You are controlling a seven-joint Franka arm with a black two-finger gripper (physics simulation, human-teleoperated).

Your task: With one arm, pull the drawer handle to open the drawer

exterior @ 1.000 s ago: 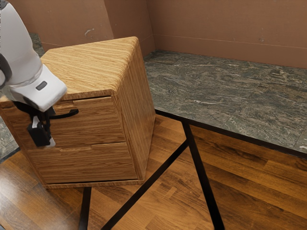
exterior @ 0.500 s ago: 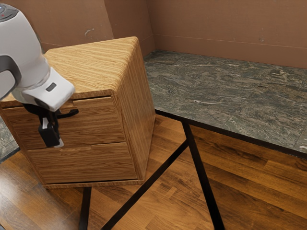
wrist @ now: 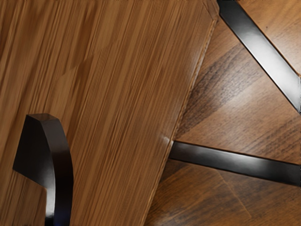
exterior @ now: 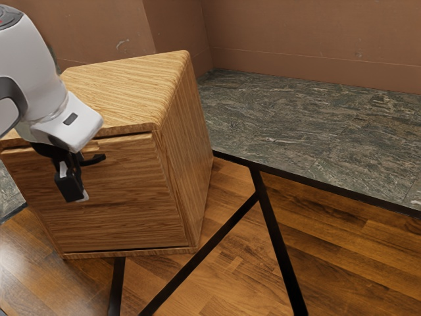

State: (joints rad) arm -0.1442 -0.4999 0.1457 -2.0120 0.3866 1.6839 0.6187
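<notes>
- A room with plain brown walls (exterior: 296,33); a table (exterior: 316,131) with a dark marbled top stands on a wooden floor (exterior: 342,263)
- The drawer handle (exterior: 94,158) is a thin black bar on the upper drawer front (exterior: 125,174), toward the exterior view's left. Its long axis runs level along the front, and one curved end of it shows just beside the hand
- In the wrist view the handle (wrist: 49,160) is a dark curved band directly under the hand, standing off the wood grain
- The upper drawer front seems to stand a little forward of the cabinet's face; I judge the opening small
- The gripper (exterior: 70,187) hangs down across the bar, at a right angle to its axis. Whether the jaws pinch the bar or stand spread around it, I cannot tell
- The coming move, I think, depends on pulling straight out from the front, toward the exterior view's lower left and not along the bar; a sideways pull could slide the hand off
- The cabinet (exterior: 131,85) sits on the table's end at the exterior view's left, with black legs (exterior: 273,243) below
</notes>
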